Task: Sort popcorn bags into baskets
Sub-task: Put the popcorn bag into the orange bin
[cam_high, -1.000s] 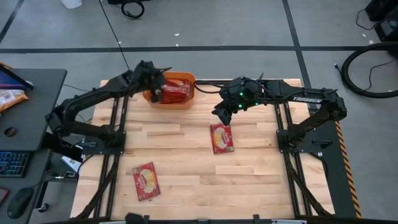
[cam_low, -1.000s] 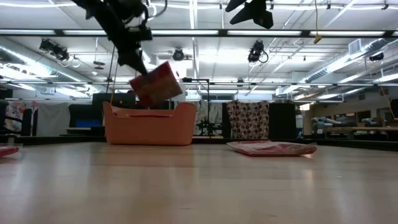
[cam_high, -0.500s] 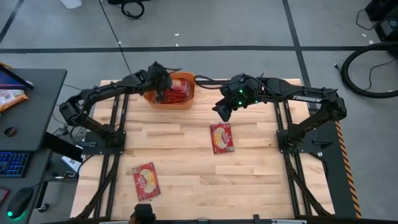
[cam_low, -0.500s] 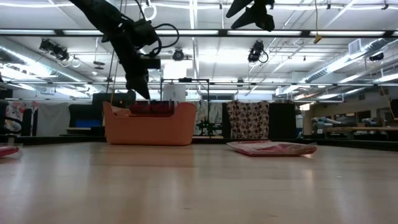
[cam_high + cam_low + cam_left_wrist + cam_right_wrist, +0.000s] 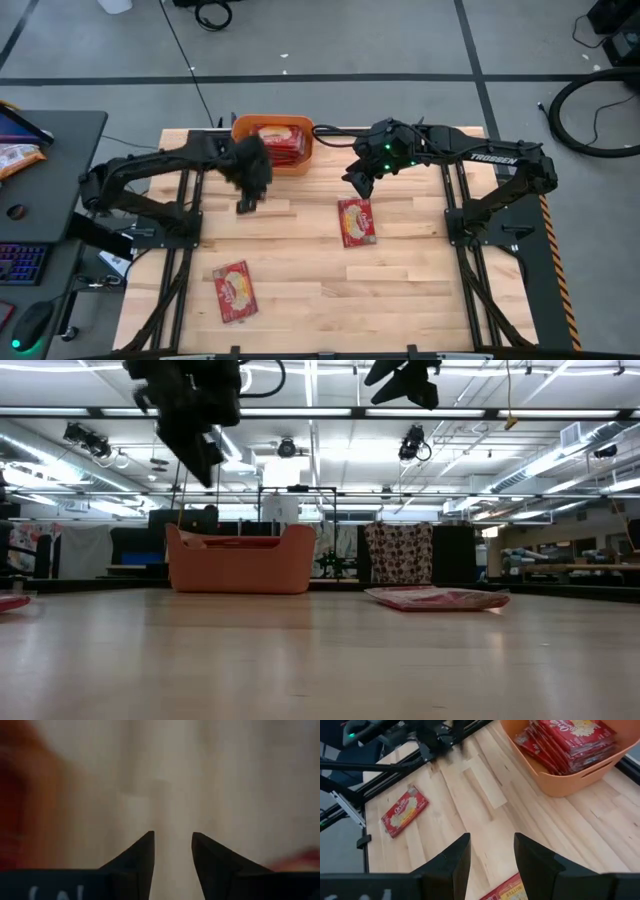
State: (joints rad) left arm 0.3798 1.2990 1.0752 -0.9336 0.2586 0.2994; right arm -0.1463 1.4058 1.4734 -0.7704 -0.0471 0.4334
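Now logged: my left pincer [image 5: 247, 203], fingers apart and empty, has swung from the orange basket [image 5: 297, 161] toward 7 o'clock after dropping its bag; right pincer [image 5: 356, 180] hovers apart over the popcorn bag [image 5: 356, 221] at centre; another bag [image 5: 234, 291] waits on the tabletop [image 5: 420, 280].

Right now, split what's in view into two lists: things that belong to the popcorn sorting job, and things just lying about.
Part of the job:
- orange basket with red popcorn bags stacked inside
- popcorn bag mid-table
- popcorn bag near the front edge
- left gripper, open and empty
- right gripper, open above the mid-table bag

Just lying about:
- keyboard
- mouse
- black cable coil on the floor
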